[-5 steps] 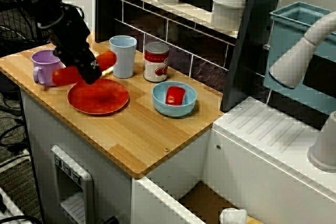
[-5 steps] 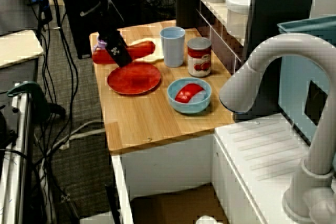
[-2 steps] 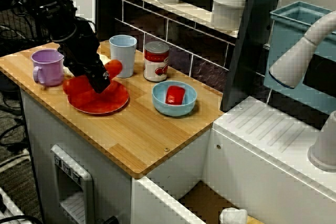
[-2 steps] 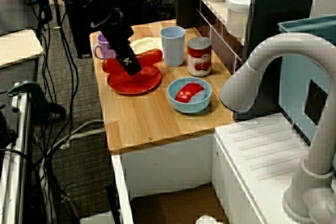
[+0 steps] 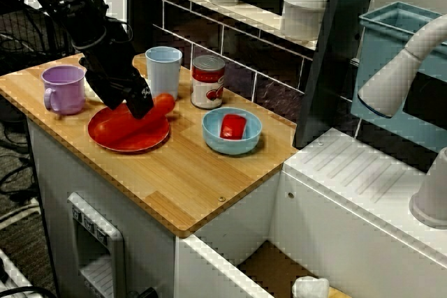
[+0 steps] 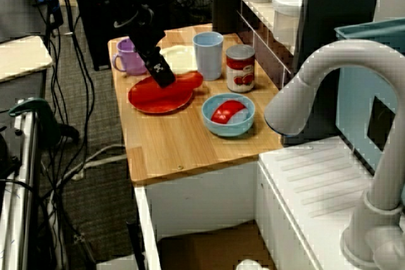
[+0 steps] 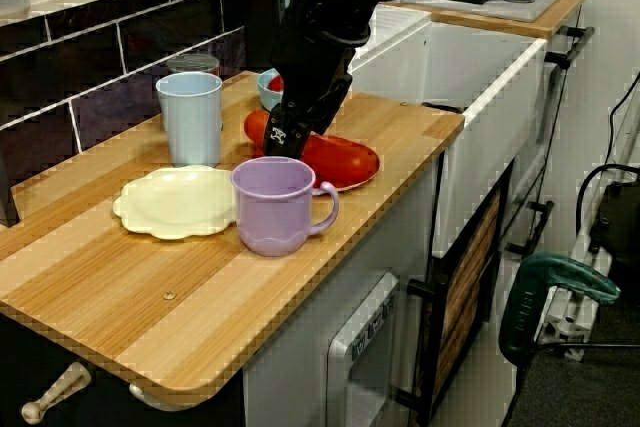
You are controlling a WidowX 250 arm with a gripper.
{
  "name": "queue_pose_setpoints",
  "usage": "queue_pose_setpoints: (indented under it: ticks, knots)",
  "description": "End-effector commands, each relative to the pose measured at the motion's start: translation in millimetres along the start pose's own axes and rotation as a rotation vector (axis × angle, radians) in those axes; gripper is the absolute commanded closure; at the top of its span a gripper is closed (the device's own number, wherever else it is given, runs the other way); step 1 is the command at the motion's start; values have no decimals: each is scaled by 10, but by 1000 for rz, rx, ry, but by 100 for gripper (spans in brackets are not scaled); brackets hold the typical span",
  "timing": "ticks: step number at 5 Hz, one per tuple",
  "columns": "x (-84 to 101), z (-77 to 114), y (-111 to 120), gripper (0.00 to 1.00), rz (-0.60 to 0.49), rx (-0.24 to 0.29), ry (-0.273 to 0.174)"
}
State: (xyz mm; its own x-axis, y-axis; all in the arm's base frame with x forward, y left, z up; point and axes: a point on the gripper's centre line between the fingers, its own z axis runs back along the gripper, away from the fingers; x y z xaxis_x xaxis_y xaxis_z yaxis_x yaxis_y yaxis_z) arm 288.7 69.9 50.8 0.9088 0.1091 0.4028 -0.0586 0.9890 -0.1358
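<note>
Sausage now on plate, pincer opening

Bare wood runs along the front edge of the countertop to its front right corner, open from above. At the back edge the blue cup and can stand under a shelf. The purple mug and cream plate fill the left end; the red plate (red sausage on it, gripper at the sausage) and blue bowl take the middle, a bare gap between them
</note>
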Motion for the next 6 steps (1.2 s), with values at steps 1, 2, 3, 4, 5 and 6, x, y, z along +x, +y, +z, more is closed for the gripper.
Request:
queue_pose_setpoints:
  ticks: [1,2,3,4,5,6]
  knots:
    - [162,204,115,0,26,-9,-26]
    - [241,365,131,0,40,-36,-27]
    - [351,544,157,0,44,-68,-21]
    - [420,670,233,0,25,-78,10]
    - [423,721,314,0,-42,-50,54]
    - [382,795,339,0,-104,-40,61]
